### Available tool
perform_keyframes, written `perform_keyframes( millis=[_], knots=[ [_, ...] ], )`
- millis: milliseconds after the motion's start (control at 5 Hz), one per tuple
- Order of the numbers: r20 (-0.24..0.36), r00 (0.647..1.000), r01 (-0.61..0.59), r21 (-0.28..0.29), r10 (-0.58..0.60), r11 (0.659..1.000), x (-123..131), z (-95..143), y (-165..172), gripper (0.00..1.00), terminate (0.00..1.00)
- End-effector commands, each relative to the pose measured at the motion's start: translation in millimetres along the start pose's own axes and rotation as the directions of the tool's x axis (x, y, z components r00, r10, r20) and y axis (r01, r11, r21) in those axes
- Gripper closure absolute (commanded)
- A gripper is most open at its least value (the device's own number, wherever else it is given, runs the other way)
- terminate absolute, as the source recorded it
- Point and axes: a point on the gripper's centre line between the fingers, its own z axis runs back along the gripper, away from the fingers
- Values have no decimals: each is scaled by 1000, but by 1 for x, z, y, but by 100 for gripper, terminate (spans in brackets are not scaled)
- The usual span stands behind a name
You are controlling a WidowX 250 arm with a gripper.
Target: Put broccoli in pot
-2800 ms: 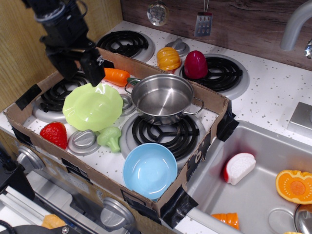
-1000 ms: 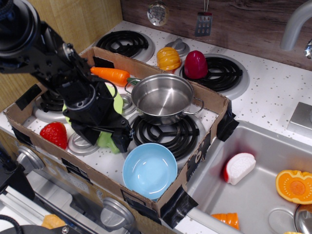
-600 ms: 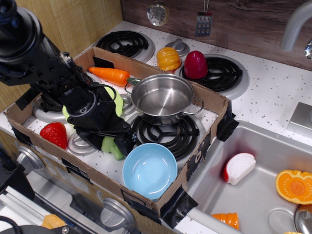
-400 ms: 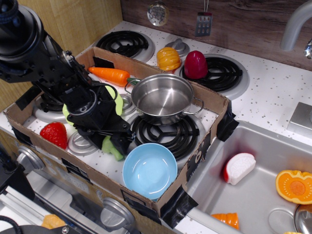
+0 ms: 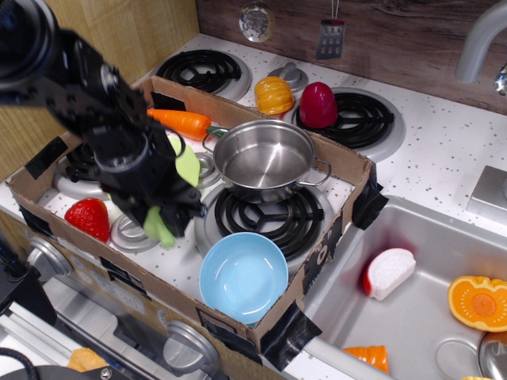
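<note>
The pale-green broccoli (image 5: 159,227) sits between the black fingers of my gripper (image 5: 164,222), which is shut on it just above the stove top, left of the front burner. The arm reaches in from the upper left and hides most of the lime-green bowl (image 5: 188,166). The shiny steel pot (image 5: 265,158) stands empty on the burner, to the right of and behind the gripper, apart from it.
A light-blue bowl (image 5: 243,275) lies in front of the pot, close to the gripper's right. A strawberry (image 5: 87,218) is at the left and a carrot (image 5: 181,123) at the back. The cardboard wall (image 5: 317,253) rings the area. A sink (image 5: 420,261) is at the right.
The gripper came down over the broccoli, closed on it, and has now shifted slightly left and up with the broccoli in its fingers.
</note>
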Motion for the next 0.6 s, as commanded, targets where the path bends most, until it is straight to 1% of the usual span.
perform_keyframes(
  millis=[0, 200, 400],
  knots=[
    [9, 999, 30, 164, -32, 986, 43, 70, 0, 100, 0],
    [53, 999, -5, 105, 0, 994, 53, 66, -6, 100, 0],
    [122, 991, -52, 26, 48, 998, 63, 58, -13, 100, 0]
  ],
)
